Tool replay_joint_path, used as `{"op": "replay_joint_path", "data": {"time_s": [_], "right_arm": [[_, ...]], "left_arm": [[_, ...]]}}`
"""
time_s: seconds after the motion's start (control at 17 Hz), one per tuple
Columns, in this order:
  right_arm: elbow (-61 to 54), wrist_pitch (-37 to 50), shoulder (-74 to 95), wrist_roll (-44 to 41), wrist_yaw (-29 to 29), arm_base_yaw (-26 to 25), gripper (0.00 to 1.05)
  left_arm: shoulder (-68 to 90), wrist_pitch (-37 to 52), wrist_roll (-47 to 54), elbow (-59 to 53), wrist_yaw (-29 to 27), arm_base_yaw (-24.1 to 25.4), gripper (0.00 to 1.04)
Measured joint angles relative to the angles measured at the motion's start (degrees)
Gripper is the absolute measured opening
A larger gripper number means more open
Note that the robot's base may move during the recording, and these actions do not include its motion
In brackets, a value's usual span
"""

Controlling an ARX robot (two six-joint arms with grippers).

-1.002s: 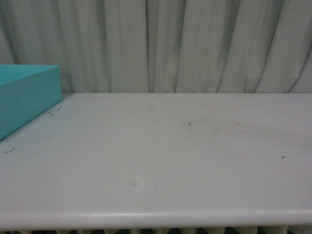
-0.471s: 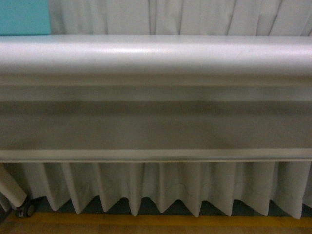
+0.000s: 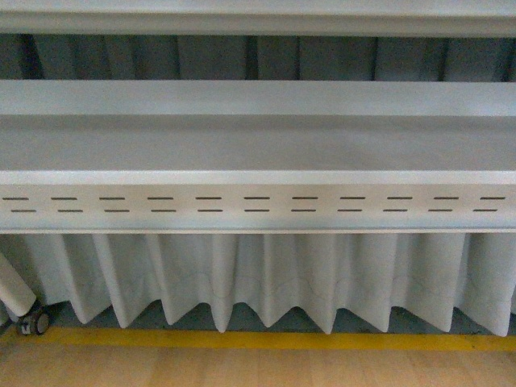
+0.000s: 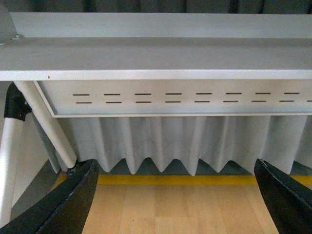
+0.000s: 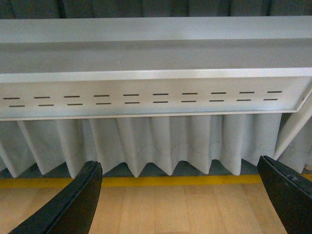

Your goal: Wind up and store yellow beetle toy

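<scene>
Both grippers hold nothing: the left gripper and the right gripper each show two black fingers spread wide, with bare wood floor between them. No toy shows in any view, so its place and heading cannot be told. Each view faces a slotted white rail under the table, above a pleated skirt and a yellow floor line.

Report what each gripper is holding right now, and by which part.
Nothing is held. The left gripper and the right gripper both have their jaws spread wide, with only wooden floor between them. No toy appears in any view.
</scene>
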Motion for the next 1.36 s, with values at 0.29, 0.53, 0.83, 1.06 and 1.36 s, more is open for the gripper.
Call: {"op": "replay_joint_path", "data": {"time_s": [0.29, 0.53, 0.83, 1.06, 1.36], "right_arm": [[0.0, 0.0, 0.0, 0.0, 0.0, 0.0, 0.98], [0.0, 0.0, 0.0, 0.0, 0.0, 0.0, 0.98], [0.0, 0.0, 0.0, 0.0, 0.0, 0.0, 0.98], [0.0, 0.0, 0.0, 0.0, 0.0, 0.0, 0.98], [0.0, 0.0, 0.0, 0.0, 0.0, 0.0, 0.98]], "left_arm": [[0.0, 0.1, 0.0, 0.0, 0.0, 0.0, 0.98], [0.0, 0.1, 0.0, 0.0, 0.0, 0.0, 0.98], [0.0, 0.1, 0.0, 0.0, 0.0, 0.0, 0.98], [0.0, 0.1, 0.0, 0.0, 0.0, 0.0, 0.98], [0.0, 0.1, 0.0, 0.0, 0.0, 0.0, 0.98]]}}
